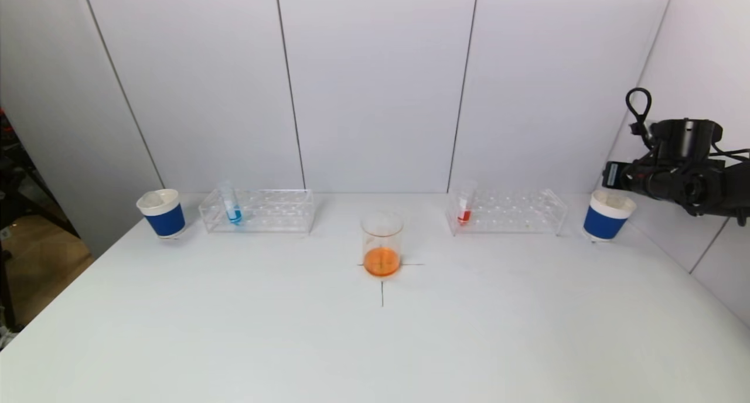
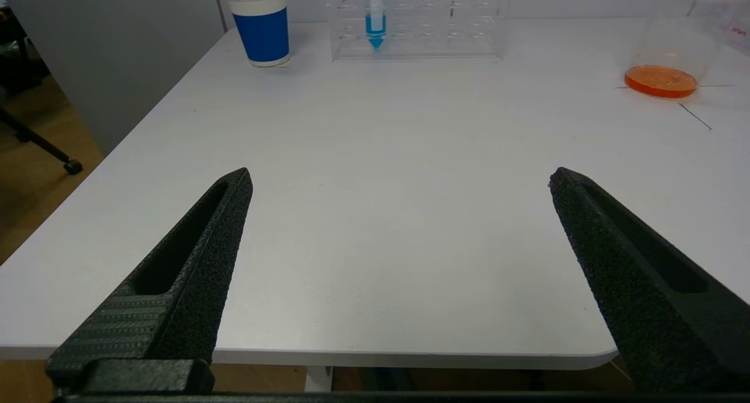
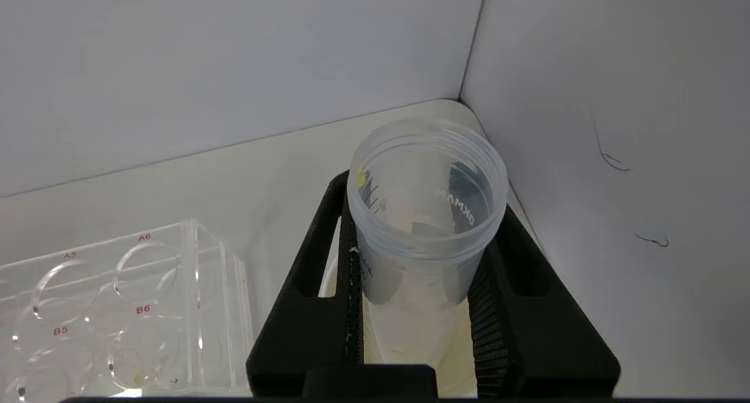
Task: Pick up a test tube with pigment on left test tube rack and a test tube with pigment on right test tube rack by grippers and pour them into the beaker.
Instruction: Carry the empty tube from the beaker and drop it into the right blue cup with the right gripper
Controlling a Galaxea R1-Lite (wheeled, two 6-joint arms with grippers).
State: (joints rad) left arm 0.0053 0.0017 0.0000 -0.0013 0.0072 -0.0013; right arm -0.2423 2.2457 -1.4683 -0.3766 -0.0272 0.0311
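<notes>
Left gripper (image 2: pixel 398 274) nearest camera, jaws spread wide, empty; blue-pigment tube (image 2: pixel 375 22) upright in left rack (image 2: pixel 445 37), well ahead. Beaker (image 1: pixel 382 245) centre, orange liquid. Red-pigment tube (image 1: pixel 464 207) upright in right rack (image 1: pixel 515 212), cells marked A5, A6, B5, B6. Right gripper (image 3: pixel 416 262) clamps empty clear tube (image 3: pixel 425 215), lettering partly "BKM", above right cup (image 1: pixel 606 215).

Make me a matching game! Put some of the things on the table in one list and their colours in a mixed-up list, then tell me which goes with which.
Things:
1. liquid in the beaker
2. liquid in the tube in the left rack
3. liquid in the tube in the right rack
4. empty tube in the right gripper

Colours:
A. red
B. clear
C. orange
D. blue

Pairs: 1-C, 2-D, 3-A, 4-B
</notes>
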